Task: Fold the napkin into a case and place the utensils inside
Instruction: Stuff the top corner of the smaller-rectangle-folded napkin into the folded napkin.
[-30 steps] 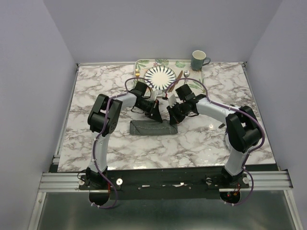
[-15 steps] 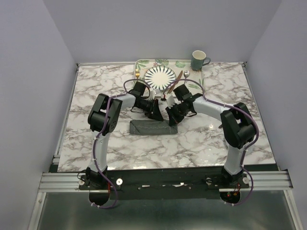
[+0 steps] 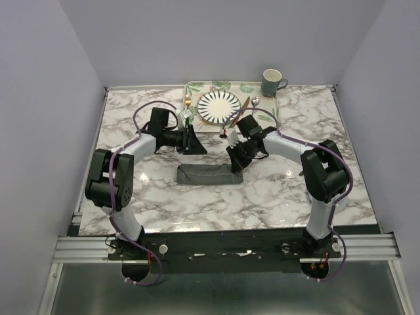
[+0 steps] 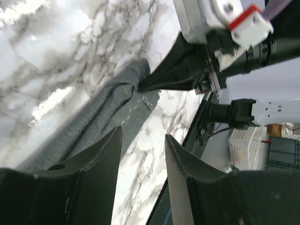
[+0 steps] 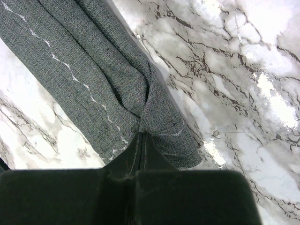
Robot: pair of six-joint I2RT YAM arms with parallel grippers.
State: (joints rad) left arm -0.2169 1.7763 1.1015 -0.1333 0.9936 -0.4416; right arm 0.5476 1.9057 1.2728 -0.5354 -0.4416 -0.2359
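The napkin [image 3: 205, 175] lies on the marble as a long narrow dark grey case [image 5: 89, 65]. My right gripper [image 3: 235, 164] is shut on its right end, where the cloth bunches into a pinched fold at the closed tips [image 5: 142, 134]. My left gripper [image 3: 199, 148] hovers behind the cloth's left half with its jaws apart and nothing between them [image 4: 143, 133]; the left wrist view shows the napkin [image 4: 105, 115] beyond its fingers. The utensils lie at the back: a fork [image 3: 188, 101] left of the plate, a knife [image 3: 235, 118] and a spoon [image 3: 254, 102] to its right.
A striped plate [image 3: 218, 105] sits on a leaf-patterned tray [image 3: 197, 85] at the table's far edge. A green mug [image 3: 272, 83] stands at the tray's right corner. Both arms reach inward over the table's middle.
My left gripper has opened, let go of the napkin and swung back to the left. The right gripper has stayed shut on the cloth's right end.
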